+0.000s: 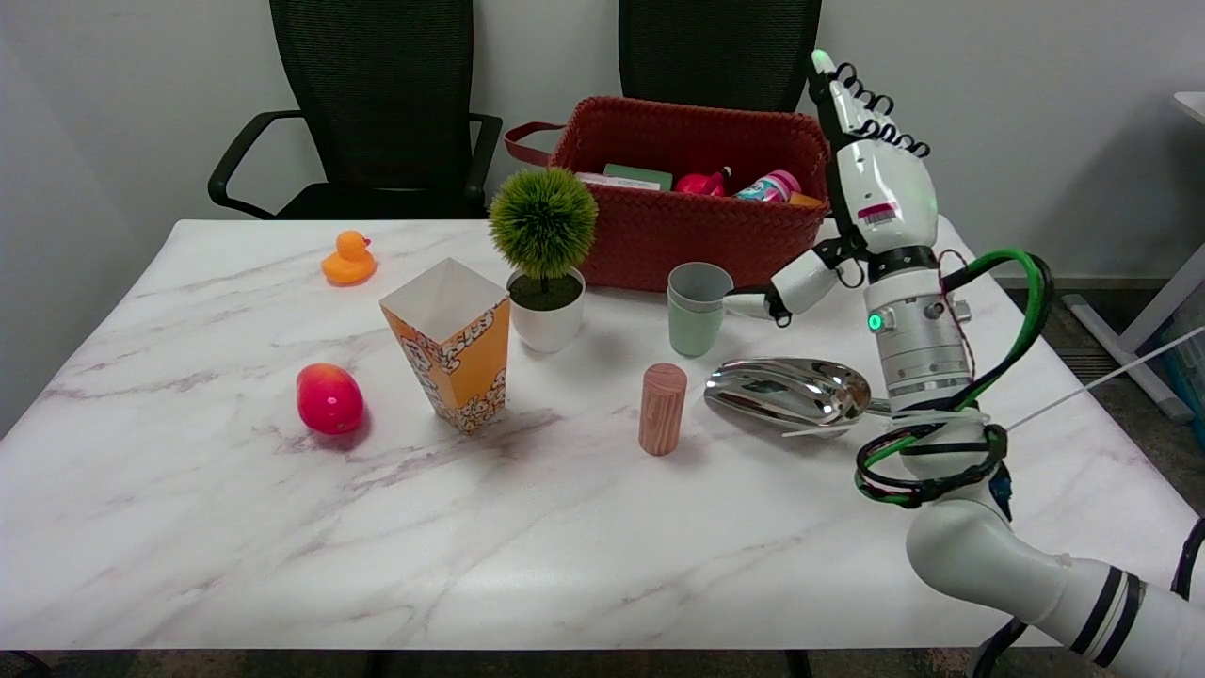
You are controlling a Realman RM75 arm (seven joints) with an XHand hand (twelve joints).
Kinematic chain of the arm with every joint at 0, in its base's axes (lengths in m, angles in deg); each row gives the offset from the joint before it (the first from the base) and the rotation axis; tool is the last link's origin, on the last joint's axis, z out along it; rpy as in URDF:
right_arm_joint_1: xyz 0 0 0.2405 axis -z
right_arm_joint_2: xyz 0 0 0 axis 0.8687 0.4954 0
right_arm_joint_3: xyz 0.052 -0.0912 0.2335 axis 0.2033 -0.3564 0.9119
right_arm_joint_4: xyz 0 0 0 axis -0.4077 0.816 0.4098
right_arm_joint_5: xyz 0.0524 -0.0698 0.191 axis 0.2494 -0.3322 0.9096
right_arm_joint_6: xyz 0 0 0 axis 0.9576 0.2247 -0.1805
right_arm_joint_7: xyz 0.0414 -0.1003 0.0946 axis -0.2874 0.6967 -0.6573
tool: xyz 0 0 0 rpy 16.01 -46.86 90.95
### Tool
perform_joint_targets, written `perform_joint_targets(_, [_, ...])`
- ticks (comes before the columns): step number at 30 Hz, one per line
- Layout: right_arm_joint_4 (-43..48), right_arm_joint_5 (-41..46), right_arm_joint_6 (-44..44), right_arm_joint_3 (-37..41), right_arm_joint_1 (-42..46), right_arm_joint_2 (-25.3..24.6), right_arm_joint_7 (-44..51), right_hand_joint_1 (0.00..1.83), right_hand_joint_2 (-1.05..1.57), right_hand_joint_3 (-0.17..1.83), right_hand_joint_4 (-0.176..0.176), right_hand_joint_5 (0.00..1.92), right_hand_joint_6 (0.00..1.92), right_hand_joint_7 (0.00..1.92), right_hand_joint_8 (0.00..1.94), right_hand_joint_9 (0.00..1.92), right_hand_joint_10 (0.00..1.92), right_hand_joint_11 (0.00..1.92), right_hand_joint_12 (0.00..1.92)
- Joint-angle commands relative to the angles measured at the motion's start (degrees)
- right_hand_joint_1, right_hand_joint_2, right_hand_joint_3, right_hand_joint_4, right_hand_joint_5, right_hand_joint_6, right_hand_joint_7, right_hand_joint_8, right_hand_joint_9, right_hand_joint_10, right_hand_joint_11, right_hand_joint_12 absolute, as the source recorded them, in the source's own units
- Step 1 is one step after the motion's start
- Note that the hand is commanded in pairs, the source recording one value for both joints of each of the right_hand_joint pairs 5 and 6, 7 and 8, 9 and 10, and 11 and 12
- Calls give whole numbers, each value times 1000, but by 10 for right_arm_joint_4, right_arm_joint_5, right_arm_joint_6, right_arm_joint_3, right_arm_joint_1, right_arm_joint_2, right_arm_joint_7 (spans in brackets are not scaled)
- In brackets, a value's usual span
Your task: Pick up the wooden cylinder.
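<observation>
The right hand [871, 179] is raised, fingers spread, grasping nothing, behind and right of the wooden cylinder [663, 409]. The cylinder stands upright, with a metal scoop [789, 391] just to its right. Best approach low from the side, clearing the scoop, and grip mid-height.

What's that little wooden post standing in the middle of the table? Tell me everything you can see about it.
The wooden cylinder is a short, round peg of pale reddish wood with fine lengthwise grain and a flat top. It stands upright on the white marble-look table, touching nothing else. A shiny metal scoop lies just to its right, a popcorn box to its left. The right hand is raised well away from it.
</observation>
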Motion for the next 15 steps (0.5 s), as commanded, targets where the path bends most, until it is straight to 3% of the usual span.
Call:
perform_joint_targets(1, [79,68,-103,-80,2,-30,0,1148,-388,549,0,46,46,214,214,276,276,208,208])
perform_joint_targets(8, [103,82,-156,-127,3,-54,-6,1112,-356,450,0,0,0,200,200,233,233,148,148])
perform_joint_targets(15, [102,82,-175,-147,4,-80,-75,1086,-311,447,0,0,0,188,188,204,204,110,110])
